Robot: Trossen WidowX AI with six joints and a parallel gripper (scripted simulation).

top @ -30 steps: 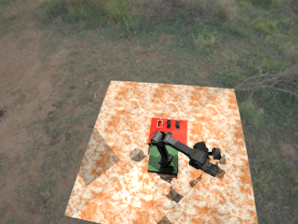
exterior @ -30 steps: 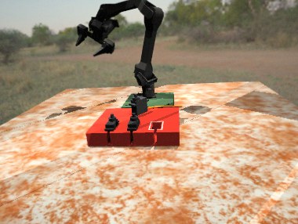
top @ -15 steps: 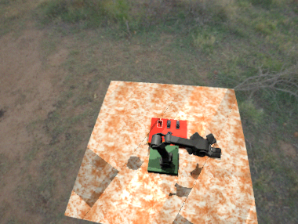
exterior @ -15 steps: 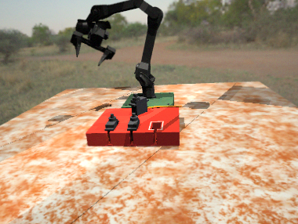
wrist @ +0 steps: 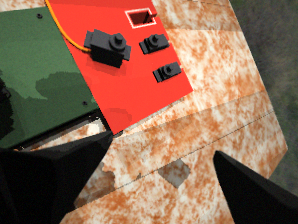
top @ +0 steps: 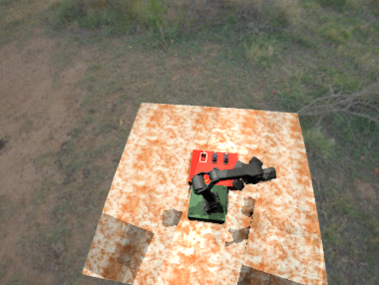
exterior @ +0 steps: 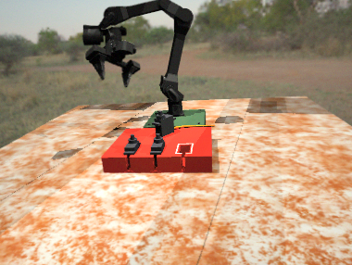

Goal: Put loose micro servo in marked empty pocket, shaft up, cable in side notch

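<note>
The loose micro servo point(exterior: 165, 124) point(wrist: 107, 48) is a dark block standing on the red deck point(top: 196, 166) point(exterior: 199, 139) point(wrist: 130, 97), near the green base. Its round output shaft appears to face up in the wrist view. Its orange cable runs off toward the deck's edge. The arm largely hides it in the top view. The white-outlined pocket point(top: 203, 157) point(exterior: 184, 148) point(wrist: 141, 18) is empty, with a side notch at the deck's edge. My gripper point(exterior: 114, 82) point(wrist: 161, 145) is open and empty, high above and to one side of the deck, away from the servo.
Two seated servos point(top: 214, 158) point(exterior: 157, 145) point(wrist: 155, 43) stand in a row beside the pocket. The green base point(top: 199, 211) point(exterior: 196, 116) point(wrist: 45, 75) adjoins the deck and carries the arm. The mottled orange and white table point(top: 150, 164) point(exterior: 259, 199) point(wrist: 215, 110) surrounds them.
</note>
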